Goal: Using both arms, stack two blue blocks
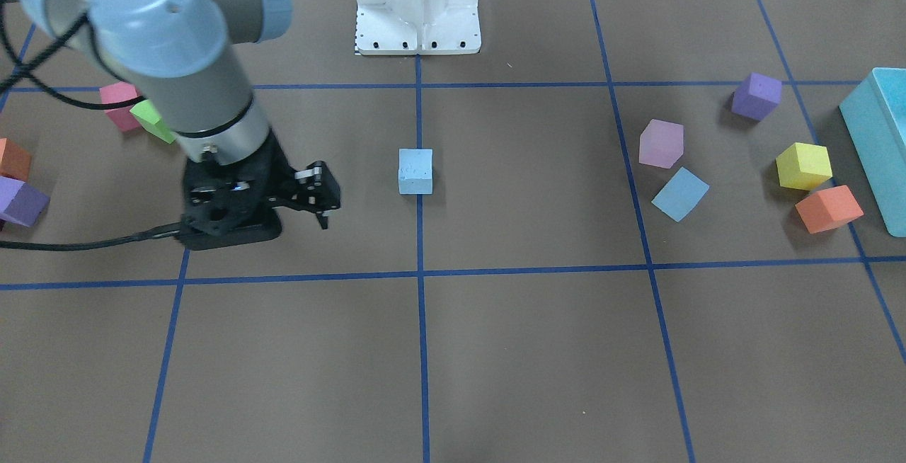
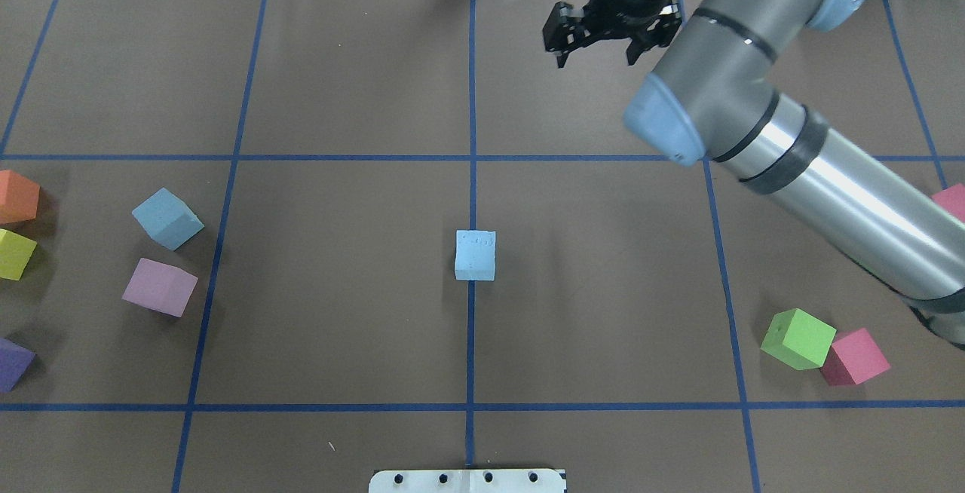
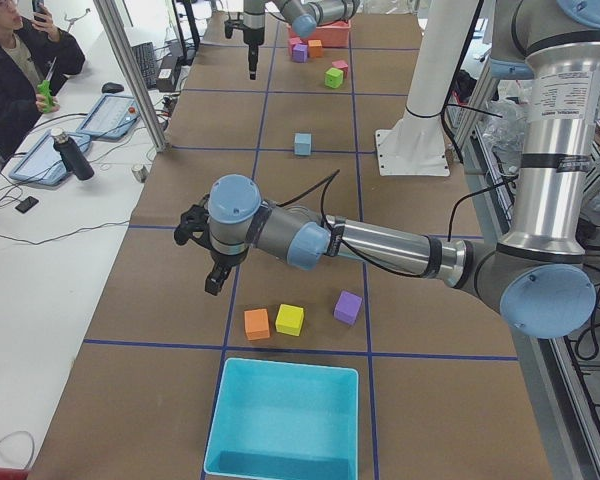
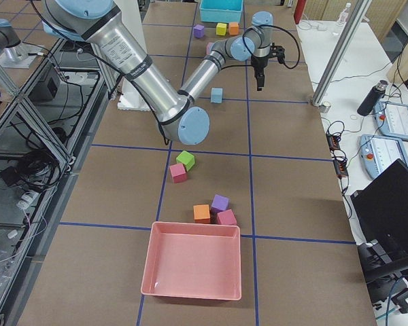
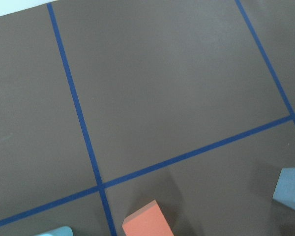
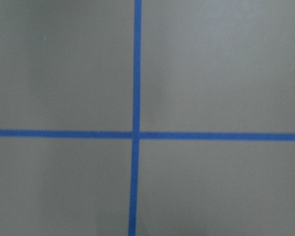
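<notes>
Trouble is likeliest at the second blue block [image 2: 167, 218], which lies toward 9 o'clock from the centre blue block [image 2: 476, 255] in the overhead view. It is turned askew to the tape lines, with a lilac cube [image 2: 159, 287] close at its 6 o'clock. A tool coming down square to the grid could land a finger on a corner or nudge the lilac neighbour, pushing the soft foam away instead of pinching it. The centre blue block sits alone on the middle tape line of the surface [image 2: 339, 312], so a cube set on it off-centre or let go tilted would likely slide off. The right tool [image 2: 595, 59] hangs at about 1 o'clock from that block, well apart from it, fingers spread and holding nothing; if both arms head for the middle together they could clash. The left tool [image 3: 211, 280] hovers at about 11 o'clock from the orange cube [image 3: 257, 323] and yellow cube [image 3: 289, 319], seen only from the side, so I cannot tell whether its fingers are apart or together. The turquoise bin [image 3: 280, 420] at the left end shows nothing inside; the pink bin [image 4: 194, 268] at the right end holds nothing I can make out
</notes>
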### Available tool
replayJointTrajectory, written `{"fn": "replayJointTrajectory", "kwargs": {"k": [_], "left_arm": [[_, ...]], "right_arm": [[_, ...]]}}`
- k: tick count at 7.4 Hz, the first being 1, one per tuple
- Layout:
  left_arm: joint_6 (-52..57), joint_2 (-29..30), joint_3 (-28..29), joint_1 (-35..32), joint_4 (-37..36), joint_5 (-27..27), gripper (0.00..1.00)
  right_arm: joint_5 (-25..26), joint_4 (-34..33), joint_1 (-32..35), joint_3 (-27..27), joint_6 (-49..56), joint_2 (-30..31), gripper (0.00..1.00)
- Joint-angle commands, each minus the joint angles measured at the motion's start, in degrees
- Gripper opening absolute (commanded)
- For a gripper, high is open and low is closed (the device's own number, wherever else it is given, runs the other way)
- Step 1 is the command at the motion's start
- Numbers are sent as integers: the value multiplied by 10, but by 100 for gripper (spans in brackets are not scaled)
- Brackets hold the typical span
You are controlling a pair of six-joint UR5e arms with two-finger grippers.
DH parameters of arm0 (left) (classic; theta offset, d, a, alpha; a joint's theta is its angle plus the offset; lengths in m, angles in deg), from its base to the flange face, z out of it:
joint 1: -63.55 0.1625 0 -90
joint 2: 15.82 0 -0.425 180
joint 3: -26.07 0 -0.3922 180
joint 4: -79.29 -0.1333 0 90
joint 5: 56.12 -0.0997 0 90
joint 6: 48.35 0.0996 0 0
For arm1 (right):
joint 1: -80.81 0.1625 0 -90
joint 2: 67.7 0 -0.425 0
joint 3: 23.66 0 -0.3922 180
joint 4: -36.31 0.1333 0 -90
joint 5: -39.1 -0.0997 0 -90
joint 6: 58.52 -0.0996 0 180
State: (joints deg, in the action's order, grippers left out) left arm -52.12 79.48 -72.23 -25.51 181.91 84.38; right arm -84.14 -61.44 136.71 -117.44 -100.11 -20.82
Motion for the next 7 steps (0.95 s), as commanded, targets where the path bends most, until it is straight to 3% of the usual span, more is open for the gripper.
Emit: {"fn": "replayJointTrajectory", "kwargs": {"k": [1,2,4,7], "left_arm": [[-101,37,-8,6,22,2,98],[-151,18,-29,37,62,0,99],[-380,7,-50,98,67,-10,99],[-575,4,-73,215,67,-121,98]], "right_arm": [[-70,-1,116,-7,172,80,100],[-88,0,152,-8,245,119,100],[-85,5,204,-8,386,211,100],[-74,5,263,-11,461,309,100]]}}
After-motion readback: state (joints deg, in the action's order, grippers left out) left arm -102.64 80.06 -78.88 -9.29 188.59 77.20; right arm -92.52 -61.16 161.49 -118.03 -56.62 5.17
